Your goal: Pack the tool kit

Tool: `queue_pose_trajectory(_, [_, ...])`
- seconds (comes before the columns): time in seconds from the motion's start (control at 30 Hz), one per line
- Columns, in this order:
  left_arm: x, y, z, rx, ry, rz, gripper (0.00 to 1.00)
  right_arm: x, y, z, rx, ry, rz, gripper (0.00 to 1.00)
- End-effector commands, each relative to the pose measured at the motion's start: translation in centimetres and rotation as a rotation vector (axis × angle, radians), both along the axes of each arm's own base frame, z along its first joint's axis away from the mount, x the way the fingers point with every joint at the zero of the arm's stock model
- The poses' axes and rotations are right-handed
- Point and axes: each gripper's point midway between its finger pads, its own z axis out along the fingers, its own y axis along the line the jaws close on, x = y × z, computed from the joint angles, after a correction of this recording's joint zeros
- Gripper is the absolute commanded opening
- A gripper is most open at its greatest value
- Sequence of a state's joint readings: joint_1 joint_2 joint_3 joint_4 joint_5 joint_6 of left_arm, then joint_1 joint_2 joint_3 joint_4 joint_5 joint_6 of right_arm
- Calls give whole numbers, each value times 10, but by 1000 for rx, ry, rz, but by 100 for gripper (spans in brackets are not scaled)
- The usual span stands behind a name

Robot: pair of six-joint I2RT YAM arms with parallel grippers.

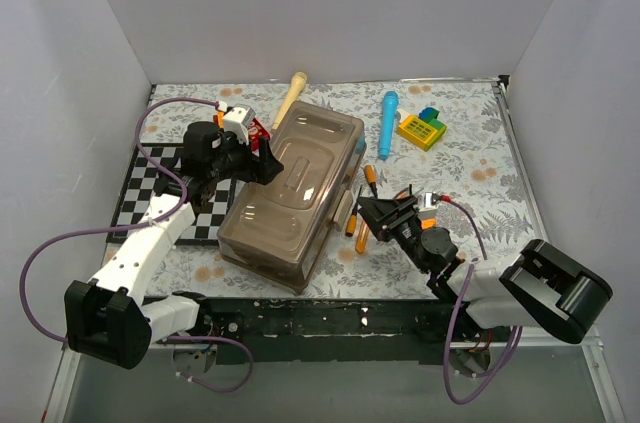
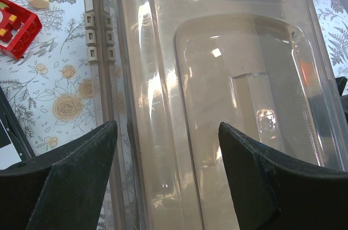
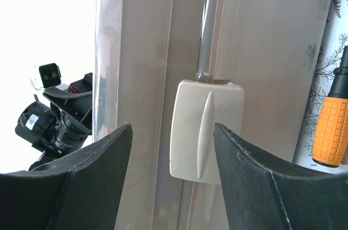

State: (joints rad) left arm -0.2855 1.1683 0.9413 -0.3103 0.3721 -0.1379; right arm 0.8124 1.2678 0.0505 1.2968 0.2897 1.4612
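Observation:
The grey-brown translucent toolbox lies closed in the middle of the table. My left gripper is open over its lid near the hinged left edge; the lid fills the left wrist view and the hinges show at upper left. My right gripper is open at the box's right side, facing a tan latch. Orange-and-black screwdrivers lie on the table between the box and my right gripper; one handle shows in the right wrist view.
A blue cylindrical tool and a yellow toy block lie at the back right. A wooden handle lies behind the box, a red block to its left. A checkered mat covers the left side.

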Motion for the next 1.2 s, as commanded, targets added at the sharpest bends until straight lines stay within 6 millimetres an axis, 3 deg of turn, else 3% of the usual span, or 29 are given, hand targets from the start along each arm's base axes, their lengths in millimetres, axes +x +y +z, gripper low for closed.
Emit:
queue_pose_trajectory(0.0, [-7,6,-20,53,54,2,74,-10,-12,6,15,-77,-20,72])
queue_pose_trajectory(0.13, [-8,7,-18,53,48,6,74,-9,-5,-7,16,-29,-8,76])
queue_pose_trajectory(0.17, [-8,8,-19,54,49,8,74,-4,3,2,35,-44,-2,76])
queue_pose_trajectory(0.4, [-8,7,-20,55,52,5,74,0,16,7,43,-50,25,75])
queue_pose_trajectory(0.83, [-7,8,-21,58,54,8,74,5,30,19,103,-39,43,73])
queue_pose_trajectory(1.17, [-8,7,-18,56,47,7,74,7,30,33,184,-21,30,73])
